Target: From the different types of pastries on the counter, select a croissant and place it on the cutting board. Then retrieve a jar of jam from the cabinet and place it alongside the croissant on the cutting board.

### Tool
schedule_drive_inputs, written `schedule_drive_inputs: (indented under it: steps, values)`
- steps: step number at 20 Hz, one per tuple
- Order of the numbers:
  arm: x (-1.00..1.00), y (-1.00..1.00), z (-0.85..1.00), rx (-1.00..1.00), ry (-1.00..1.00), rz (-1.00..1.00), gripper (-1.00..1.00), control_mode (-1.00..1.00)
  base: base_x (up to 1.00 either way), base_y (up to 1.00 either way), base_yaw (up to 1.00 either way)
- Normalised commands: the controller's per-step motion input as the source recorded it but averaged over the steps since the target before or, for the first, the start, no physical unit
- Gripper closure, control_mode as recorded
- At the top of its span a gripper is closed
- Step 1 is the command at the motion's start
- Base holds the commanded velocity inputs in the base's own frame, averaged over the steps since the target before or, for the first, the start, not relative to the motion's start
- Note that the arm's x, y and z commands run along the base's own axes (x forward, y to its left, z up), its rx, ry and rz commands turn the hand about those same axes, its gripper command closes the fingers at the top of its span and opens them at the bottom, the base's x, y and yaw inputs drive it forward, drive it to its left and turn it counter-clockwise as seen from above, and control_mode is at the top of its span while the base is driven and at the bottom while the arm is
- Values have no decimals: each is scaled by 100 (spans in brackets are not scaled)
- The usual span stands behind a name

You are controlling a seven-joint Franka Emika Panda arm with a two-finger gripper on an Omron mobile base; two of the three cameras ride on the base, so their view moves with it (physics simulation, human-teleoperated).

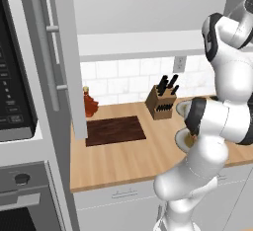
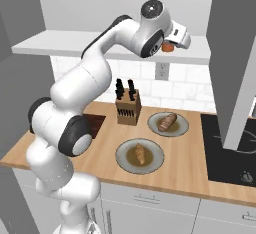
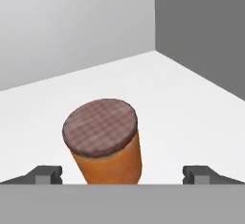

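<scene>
I see my gripper (image 3: pixel 122 174) spread wide on either side of the jar of jam (image 3: pixel 104 141); nothing pinched. The jar stands upright on the cabinet (image 3: pixel 191 113) shelf.

Between my gripper's (image 3: pixel 122 173) two dark grey fingertips I see the jar of jam (image 3: pixel 106 146), orange-amber glass under a reddish-brown lid crossed by a fine checked weave, on the plain white cabinet (image 3: pixel 191 103) shelf with grey walls behind. Far below the jaws, the counter (image 2: pixel 180 163) is light honey wood with faint grain, and the cutting board (image 1: pixel 115 130) is dark brown with streaky grain. I see the golden-tan croissant (image 2: pixel 139 153) on a pale greenish-grey plate (image 2: pixel 125 160), and the darker brown pastry (image 2: pixel 167 121) with a pale band.
</scene>
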Motion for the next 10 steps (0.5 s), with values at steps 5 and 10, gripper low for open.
schedule_drive_inputs:
  steps: [5, 10]
  values:
    - [2, 0, 0, 2, 0, 0, -100, -100, 0, 0, 0]
    - [32, 0, 0, 1, 0, 0, -100, -100, 0, 0, 0]
